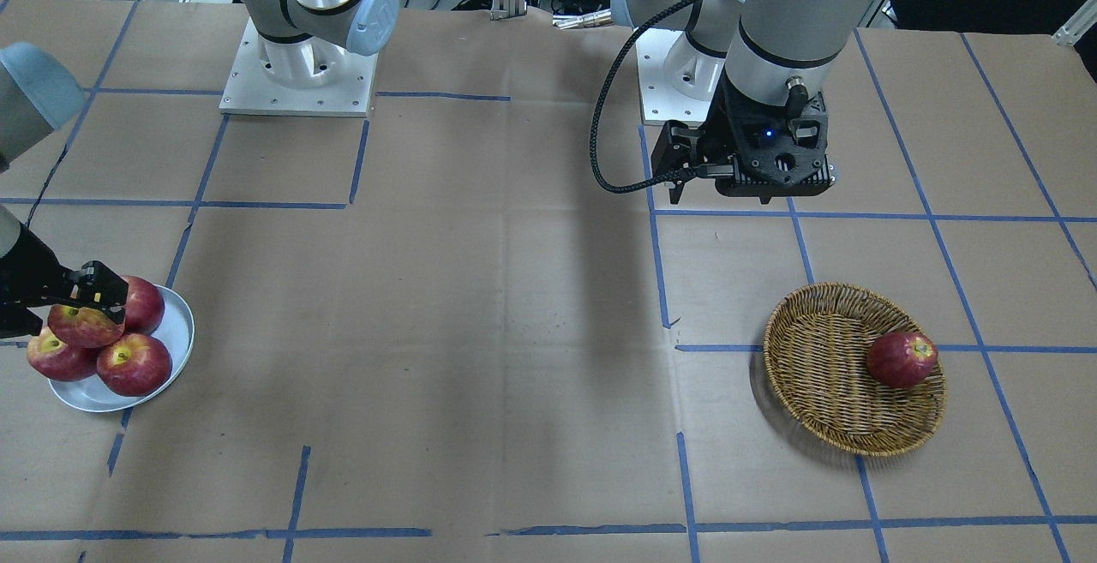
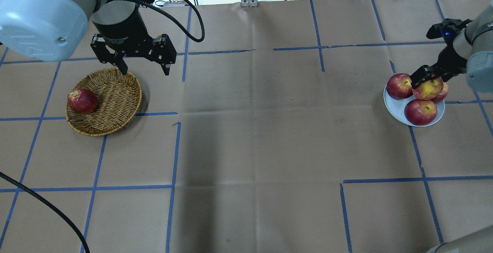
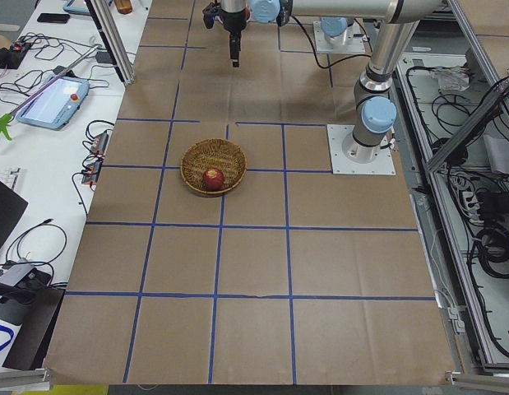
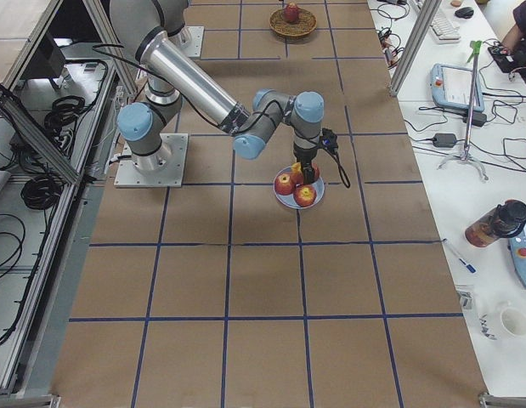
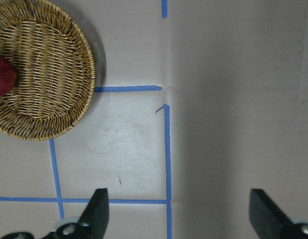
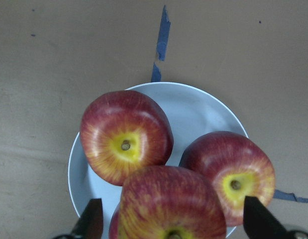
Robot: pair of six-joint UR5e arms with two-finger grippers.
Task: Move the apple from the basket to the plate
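The apple, paler with yellow streaks, rests on top of three darker apples on the plate at the table's right. My right gripper is over it. In the right wrist view the apple lies between the spread fingers with a gap on each side, so the gripper is open. The basket sits at the left with one dark red apple in it. My left gripper is open and empty, above the table just beyond the basket's far rim.
Three dark red apples fill most of the plate. Blue tape lines cross the brown paper table cover. The two arm bases stand at the robot's side of the table. The operators' side bench holds cables and a bottle.
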